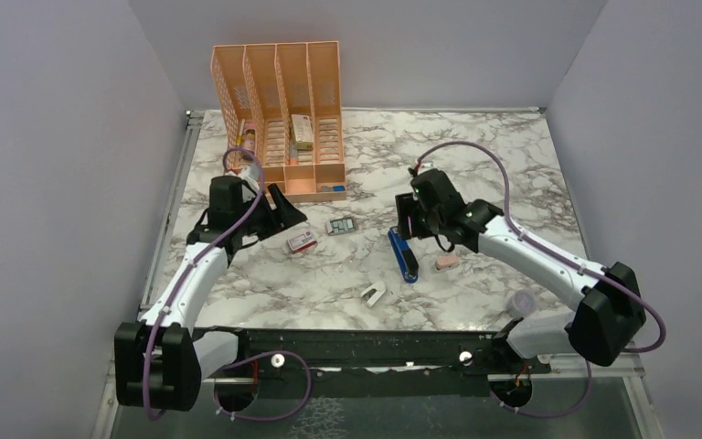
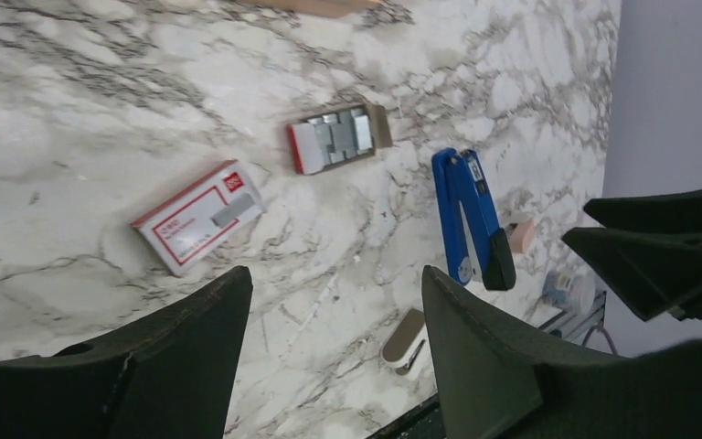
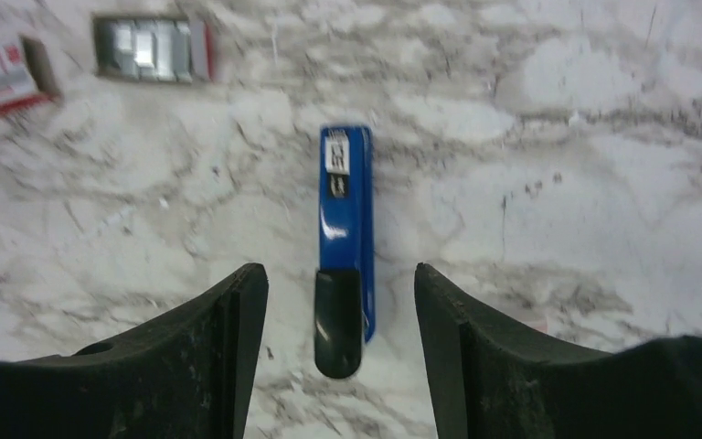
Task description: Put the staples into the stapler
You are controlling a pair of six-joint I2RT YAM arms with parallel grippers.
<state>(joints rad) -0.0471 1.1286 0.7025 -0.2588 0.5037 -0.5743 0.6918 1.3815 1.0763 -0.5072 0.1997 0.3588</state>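
The blue stapler (image 1: 403, 254) with a black arm lies flat on the marble table, right of centre. It also shows in the left wrist view (image 2: 466, 215) and in the right wrist view (image 3: 345, 210). My right gripper (image 3: 338, 274) is open and hovers above the stapler's black end, one finger on each side, not touching it. In the top view the right gripper (image 1: 409, 225) is just above the stapler. The tray of silvery staples (image 1: 341, 225) (image 2: 338, 137) (image 3: 151, 48) and the red-and-white box (image 1: 302, 241) (image 2: 199, 217) lie left of the stapler. My left gripper (image 2: 334, 274) (image 1: 279, 212) is open and empty, above the table near the box.
An orange file organiser (image 1: 279, 110) stands at the back left. A small white clip-like piece (image 1: 374, 294) (image 2: 405, 340) lies near the front. A pink eraser (image 1: 447, 262) (image 2: 519, 235) lies right of the stapler. A small clear round object (image 1: 521, 302) sits by the right arm.
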